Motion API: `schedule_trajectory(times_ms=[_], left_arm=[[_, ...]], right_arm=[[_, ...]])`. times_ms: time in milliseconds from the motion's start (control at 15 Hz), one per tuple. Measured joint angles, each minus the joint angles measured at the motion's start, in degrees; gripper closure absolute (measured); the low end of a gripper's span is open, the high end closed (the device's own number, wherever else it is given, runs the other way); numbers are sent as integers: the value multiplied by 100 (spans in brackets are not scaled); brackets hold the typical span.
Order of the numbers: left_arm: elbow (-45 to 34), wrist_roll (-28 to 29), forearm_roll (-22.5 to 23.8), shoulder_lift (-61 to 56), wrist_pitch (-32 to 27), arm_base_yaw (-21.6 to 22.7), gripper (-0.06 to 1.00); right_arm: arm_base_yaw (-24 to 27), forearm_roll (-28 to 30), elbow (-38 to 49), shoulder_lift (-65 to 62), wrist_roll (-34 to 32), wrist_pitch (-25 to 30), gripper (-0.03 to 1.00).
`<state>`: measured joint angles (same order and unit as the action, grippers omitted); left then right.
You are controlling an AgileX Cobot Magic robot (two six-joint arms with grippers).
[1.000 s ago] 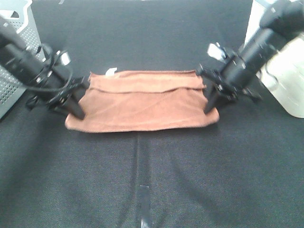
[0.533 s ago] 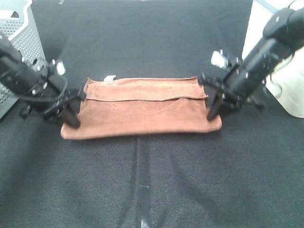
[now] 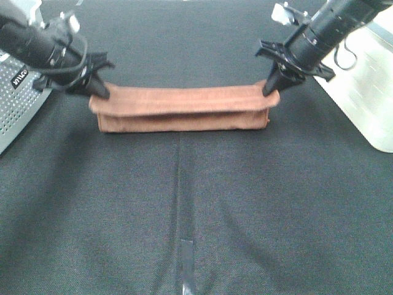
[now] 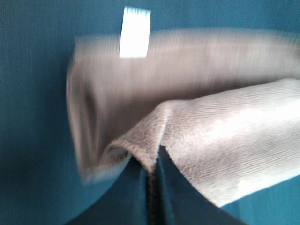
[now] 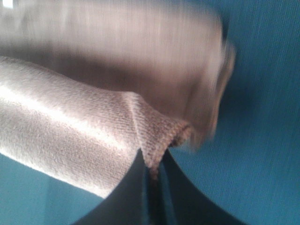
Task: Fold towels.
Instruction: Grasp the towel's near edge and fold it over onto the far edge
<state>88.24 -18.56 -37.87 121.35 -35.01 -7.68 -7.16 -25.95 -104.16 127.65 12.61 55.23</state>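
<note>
We see our left gripper clamped on the nine o'clock end of the towel, and our right gripper pinching its three o'clock end. The towel stretches between them, doubled lengthwise, toward the twelve o'clock side of the black table.

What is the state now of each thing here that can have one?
towel: folded over lengthwise, held up by its two ends.
left gripper: shut on the towel's edge.
right gripper: shut on the towel's edge.
white tag: sticking out past the hem, not gripped.
</note>
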Motion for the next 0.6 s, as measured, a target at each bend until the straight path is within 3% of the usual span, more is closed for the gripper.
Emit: schedule_trajectory(times_ms=[200, 400, 533, 600], left_arm=[[825, 23, 17, 779, 57, 0, 94], [1215, 212, 34, 1341, 46, 0, 89], [1249, 281, 46, 1450, 69, 0, 74], [1266, 309, 34, 1450, 69, 0, 52]], right_arm=[[0, 34, -693, 728, 0, -46, 97], [0, 46, -859, 1175, 0, -298, 97], [0, 46, -859, 1255, -80, -321, 88], [0, 46, -865, 1255, -160, -321, 66]])
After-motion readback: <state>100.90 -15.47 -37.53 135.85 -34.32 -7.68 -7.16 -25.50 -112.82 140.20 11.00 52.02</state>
